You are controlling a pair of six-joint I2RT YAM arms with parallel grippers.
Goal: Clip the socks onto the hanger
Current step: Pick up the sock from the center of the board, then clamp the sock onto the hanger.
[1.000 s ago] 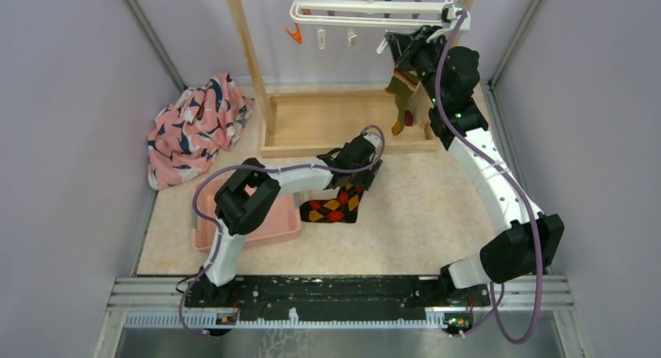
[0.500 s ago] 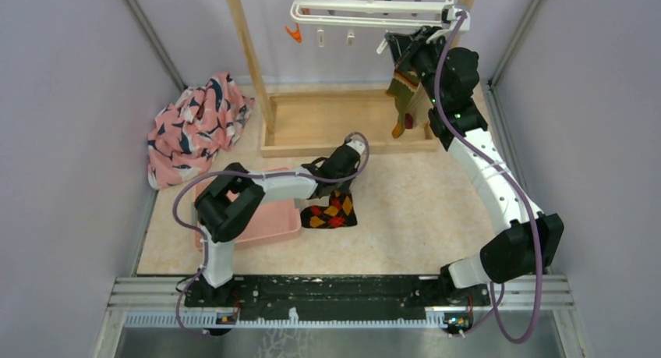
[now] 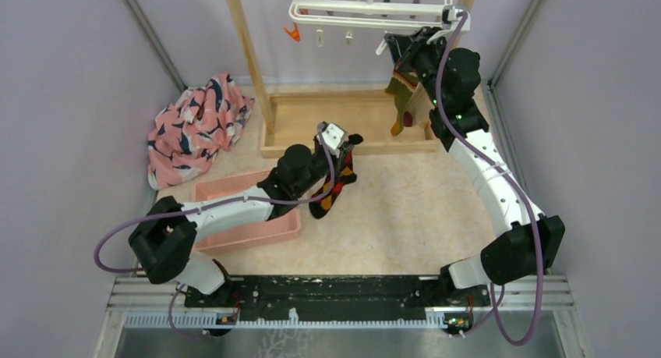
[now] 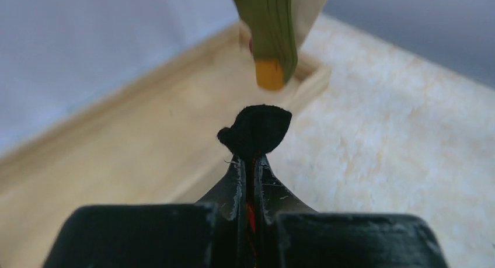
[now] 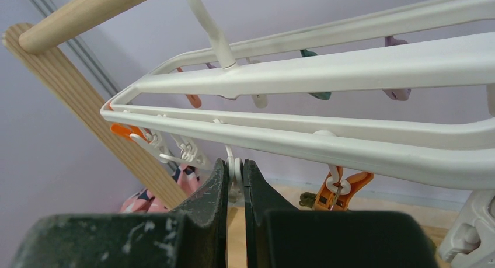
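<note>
The black-red-yellow argyle sock (image 3: 330, 189) hangs off the table from my left gripper (image 3: 344, 145), which is shut on its black end (image 4: 255, 128). In the left wrist view my left gripper (image 4: 253, 160) pinches black and red fabric between its closed fingers. An olive-green striped sock (image 3: 403, 91) with an orange toe (image 4: 269, 74) dangles from the white hanger (image 3: 371, 7). Up under the hanger's right end, my right gripper (image 3: 402, 44) is shut on a white clip (image 5: 235, 166) below the hanger frame (image 5: 350, 75).
The hanger hangs on a tall wooden rack (image 3: 245, 46) with a shallow wooden base tray (image 3: 312, 124). A pink patterned cloth (image 3: 199, 124) lies at the back left. A pink basket (image 3: 217, 191) sits under my left arm. An orange clip (image 5: 338, 189) hangs right of my right fingers.
My left gripper shut on the argyle sock and lifted it off the table toward the wooden tray, the arm rising. The right arm has held still at the hanger.
</note>
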